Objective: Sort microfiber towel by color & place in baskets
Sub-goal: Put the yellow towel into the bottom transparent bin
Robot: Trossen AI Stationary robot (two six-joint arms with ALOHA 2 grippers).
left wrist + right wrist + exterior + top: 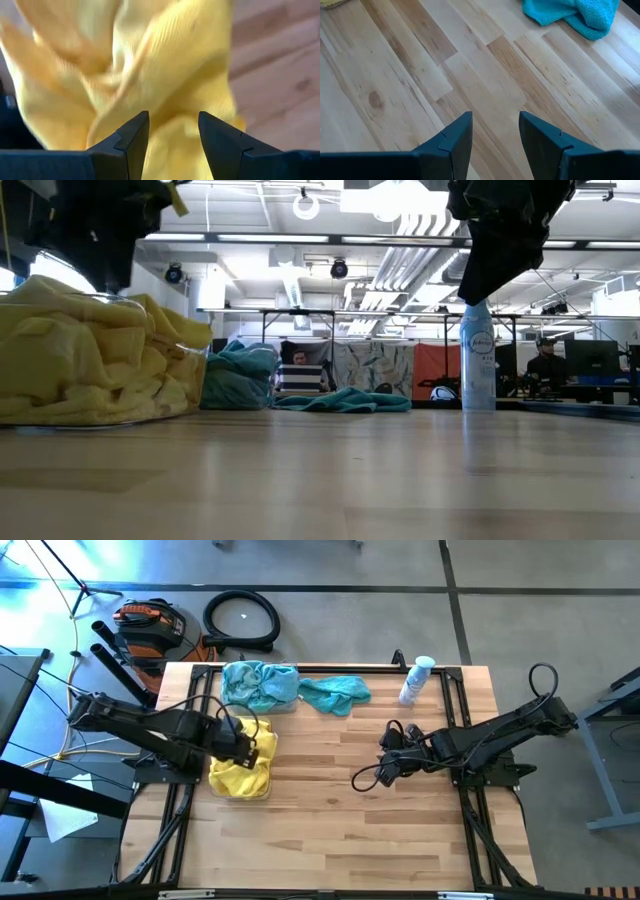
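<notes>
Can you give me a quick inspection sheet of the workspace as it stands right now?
Surface: wooden table, bare across the near half.
Job's things: yellow towels fill the clear basket under the left arm; teal towels heaped at the far edge, their basket hardly visible; one teal towel loose on the table beside them.
Clutter: white-and-blue bottle upright at the far right.
Grippers: left gripper over the yellow pile, jaws apart, holding nothing; right gripper over bare wood, jaws apart, holding nothing.
Cables: black cable looping by the right arm.
Surroundings: hose coil and orange tool on the floor; people seated behind.
</notes>
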